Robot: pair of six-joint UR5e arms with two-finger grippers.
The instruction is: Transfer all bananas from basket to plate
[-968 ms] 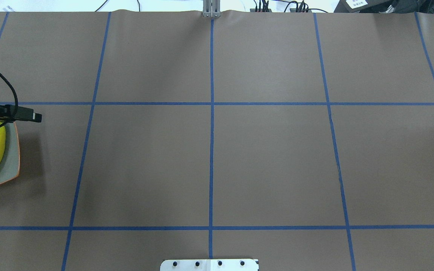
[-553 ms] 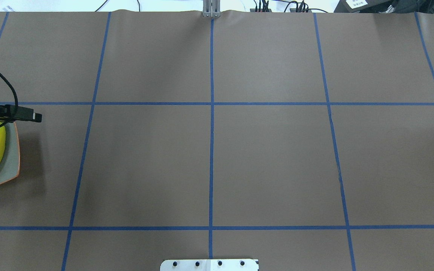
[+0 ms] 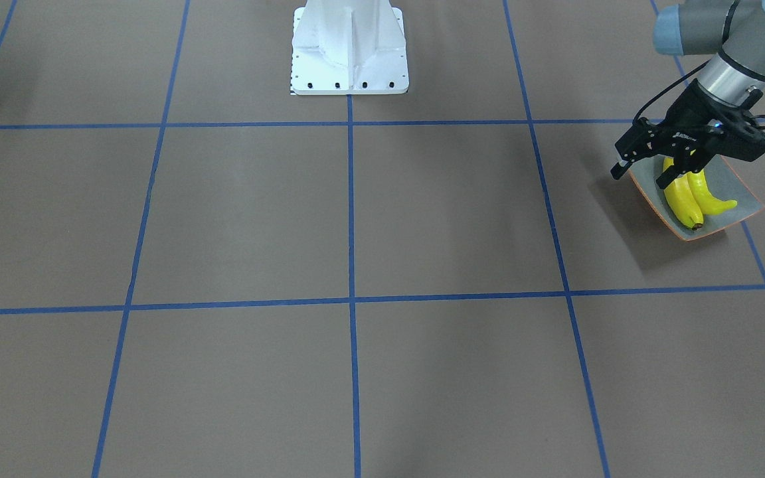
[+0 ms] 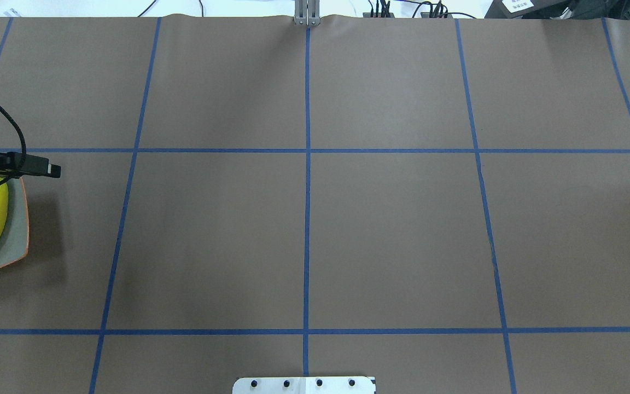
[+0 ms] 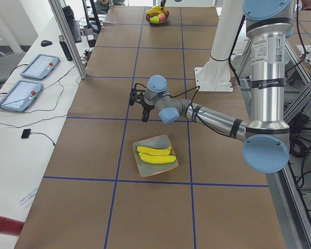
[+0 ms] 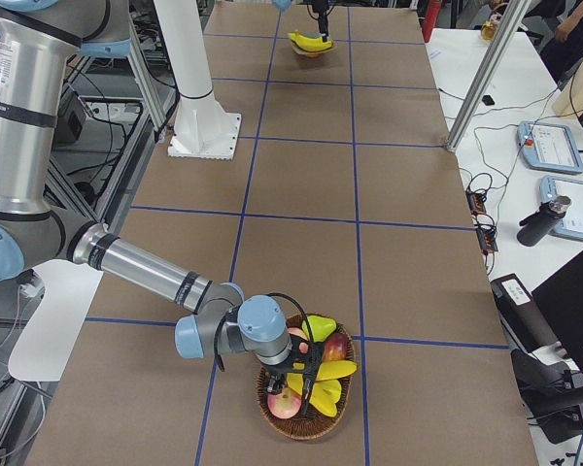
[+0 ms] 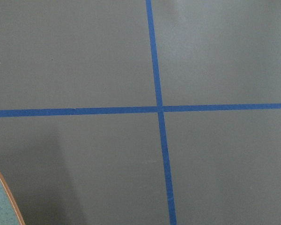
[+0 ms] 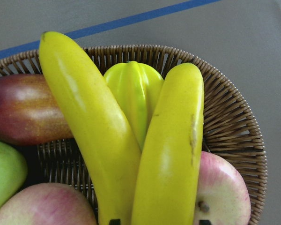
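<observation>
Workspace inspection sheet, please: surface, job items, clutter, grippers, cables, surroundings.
Surface: brown table cover with blue tape grid.
Job's things: two plated bananas on the plate; two remaining bananas in the basket.
Clutter: apples and other fruit in the basket.
Grippers: left gripper open, empty, raised by the plate; right gripper down in the basket, open or shut unclear.
Cables: black cable loop by the left gripper; wires on the side bench.
Surroundings: two tablets on the side bench; robot base.

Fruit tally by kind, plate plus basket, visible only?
bananas: 4 (2 on the plate, 2 in the basket)
star fruit: 1
apples: 2
dark red fruit: 1
green fruit: 1
Total: 9 visible
</observation>
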